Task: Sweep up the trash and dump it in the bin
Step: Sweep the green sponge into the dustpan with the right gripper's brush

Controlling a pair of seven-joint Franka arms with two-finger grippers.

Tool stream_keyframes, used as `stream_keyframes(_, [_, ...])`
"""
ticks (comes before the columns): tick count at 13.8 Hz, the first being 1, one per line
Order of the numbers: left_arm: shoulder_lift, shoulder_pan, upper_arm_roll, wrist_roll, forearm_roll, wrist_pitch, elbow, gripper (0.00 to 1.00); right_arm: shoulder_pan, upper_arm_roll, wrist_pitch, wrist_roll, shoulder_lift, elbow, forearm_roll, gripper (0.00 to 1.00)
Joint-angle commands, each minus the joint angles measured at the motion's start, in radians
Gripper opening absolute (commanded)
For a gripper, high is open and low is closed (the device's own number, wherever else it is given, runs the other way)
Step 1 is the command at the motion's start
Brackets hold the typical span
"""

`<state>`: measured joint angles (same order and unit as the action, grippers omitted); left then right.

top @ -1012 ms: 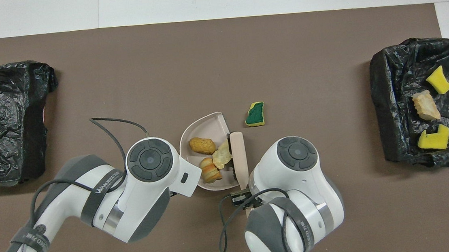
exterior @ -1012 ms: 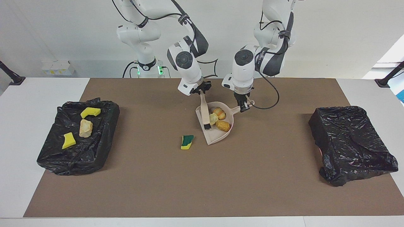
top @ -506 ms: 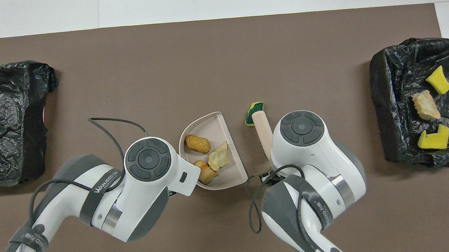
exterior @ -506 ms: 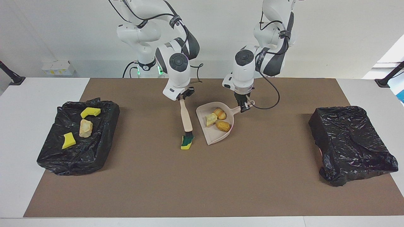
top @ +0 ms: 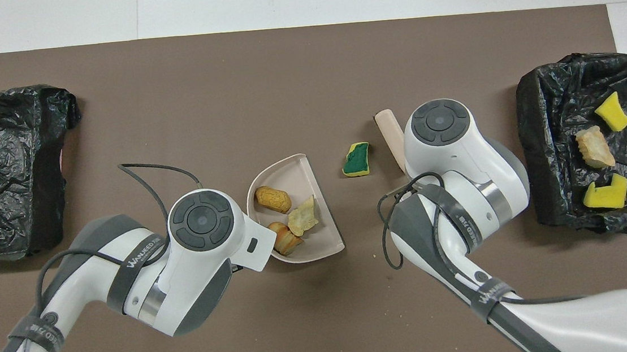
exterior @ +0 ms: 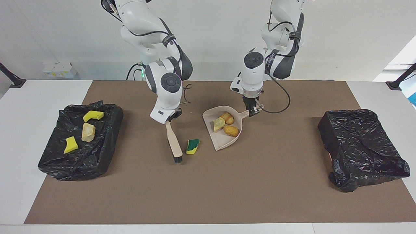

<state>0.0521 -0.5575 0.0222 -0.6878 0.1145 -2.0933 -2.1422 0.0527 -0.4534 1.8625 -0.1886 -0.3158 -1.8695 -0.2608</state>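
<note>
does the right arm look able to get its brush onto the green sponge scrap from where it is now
Probably yes. The right gripper is shut on the brush, whose bristles sit on the mat beside the sponge scrap, toward the right arm's end. Nothing lies between them, and the dustpan waits beside the scrap, toward the left arm's end.

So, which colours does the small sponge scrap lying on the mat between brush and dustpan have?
The sponge scrap has a dark green top over a yellow body, clearest in the overhead view.

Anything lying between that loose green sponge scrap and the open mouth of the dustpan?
Nothing visible. The sponge scrap lies on bare mat beside the dustpan mouth. The brush sits on its other flank, toward the right arm's end.
</note>
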Motion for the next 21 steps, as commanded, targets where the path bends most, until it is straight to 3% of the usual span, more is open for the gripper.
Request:
stream_keyframes(1, [-0.031,0.016,-0.001,0.001,0.017,-0.022,-0.038,0.00,-0.016,-0.018,-0.025,0.009,-0.069,0.073,-0.015,0.00])
stream_keyframes(4, [-0.032,0.016,-0.001,-0.003,0.017,-0.014,-0.038,0.00,-0.071,-0.021,-0.014,0.012,-0.068,0.058,-0.005,0.00])
stream_keyframes(10, [-0.034,0.016,-0.001,-0.003,0.016,-0.010,-0.038,0.00,-0.074,-0.165,0.027,-0.037,-0.013,-0.046,0.179,0.00])
stream_keyframes(14, [-0.031,0.016,-0.002,-0.004,0.017,-0.013,-0.036,0.00,-0.086,-0.200,0.024,-0.137,0.009,-0.075,0.204,0.00])
stream_keyframes(21, [0.011,0.070,-0.001,-0.214,0.014,-0.011,0.030,0.00,0.032,-0.195,-0.069,-0.166,0.037,-0.077,0.207,0.00])
